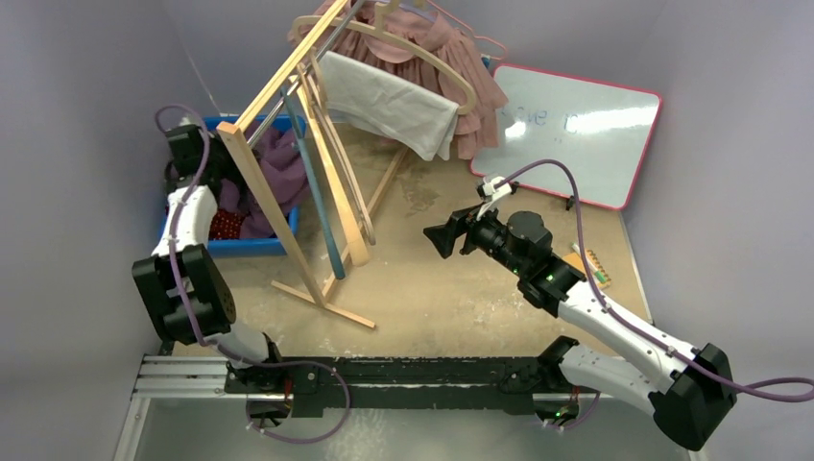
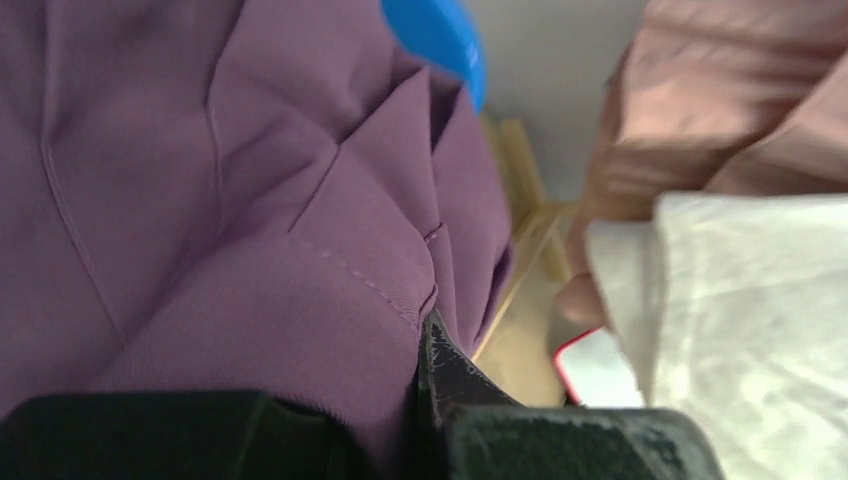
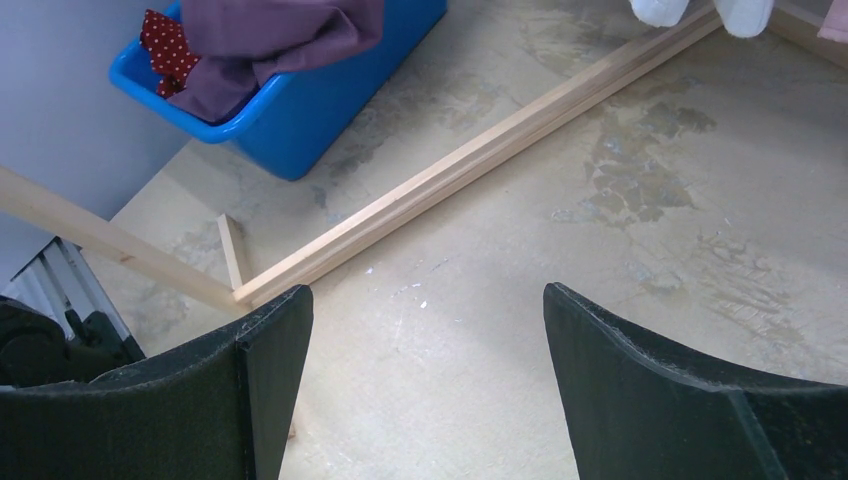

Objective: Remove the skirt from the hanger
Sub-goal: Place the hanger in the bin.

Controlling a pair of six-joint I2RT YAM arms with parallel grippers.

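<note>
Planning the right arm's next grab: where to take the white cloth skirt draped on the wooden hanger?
Pinch the white cloth skirt at its loose lower corner nearest the open right gripper, coming up from below. That edge hangs free of the wooden hanger; the wooden rack likely blocks the other end.

Left fingers [image 2: 445, 375] above the bin [image 1: 226, 248], closed on the purple skirt [image 1: 278, 173]. Just right of them, the rack [image 1: 272, 211], standing on the desk [image 1: 432, 288]. Over a wooden hanger, behind and left of the right fingers [image 3: 250, 390], a cloth [image 1: 389, 101]; behind that, a garment [image 1: 470, 67] on a hanger [image 1: 437, 62]. Whiteboard [image 1: 576, 134] behind and right of the right fingers. Bin well left of them, beyond the rack's foot.
</note>
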